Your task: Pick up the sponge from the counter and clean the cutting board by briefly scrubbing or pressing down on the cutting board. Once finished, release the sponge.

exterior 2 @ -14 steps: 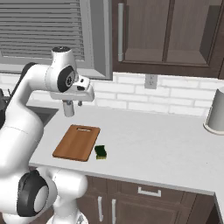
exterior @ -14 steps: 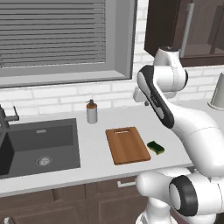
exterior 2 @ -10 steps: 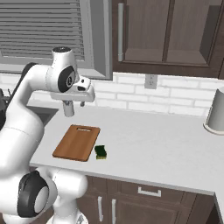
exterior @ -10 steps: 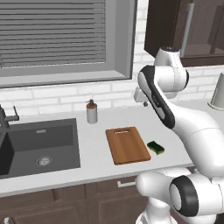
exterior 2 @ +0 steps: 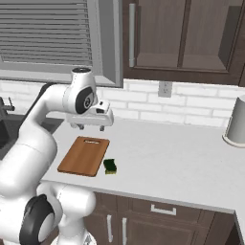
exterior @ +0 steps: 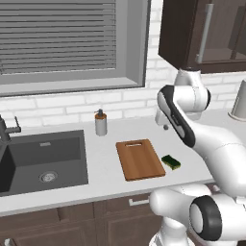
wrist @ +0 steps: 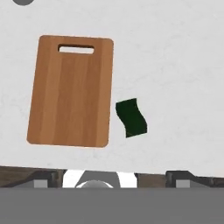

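Sponge (exterior: 171, 162): small flat block, dark green on top with a thin yellow layer showing along its lower edge; from above, in the hand view (wrist: 131, 117), a dark green patch with slightly wavy long sides. Lying flat on the counter (exterior: 105, 178), near the front edge, just beside the right long edge of the cutting board (exterior: 140, 159) toward its front corner; a narrow strip of bare counter between the two, not touching.

Cutting board: flat reddish-brown wood, rounded corners, grain running lengthwise, slot handle cut near the short edge facing the back wall (wrist: 70, 92). Set flat on the counter between the sink's right rim and the sponge, reaching from mid-depth almost to the front edge. Nothing resting on it.

Gripper (exterior 2: 90, 127): hanging well above the counter over the front part of the board's right edge, near the sponge, pointing straight down. Fingers spread wide, close to their full span, with only air between them. Holding nothing, touching nothing; board and sponge both well below and apart from the fingertips.

Elsewhere on the counter: dark inset sink (exterior: 43, 161) at the left with a faucet (exterior: 6, 132) at its far left rim; a soap dispenser (exterior: 100, 123) near the back edge, behind the sink's right corner; a pale grey cylindrical vessel (exterior 2: 236, 122) near the back edge far to the right.
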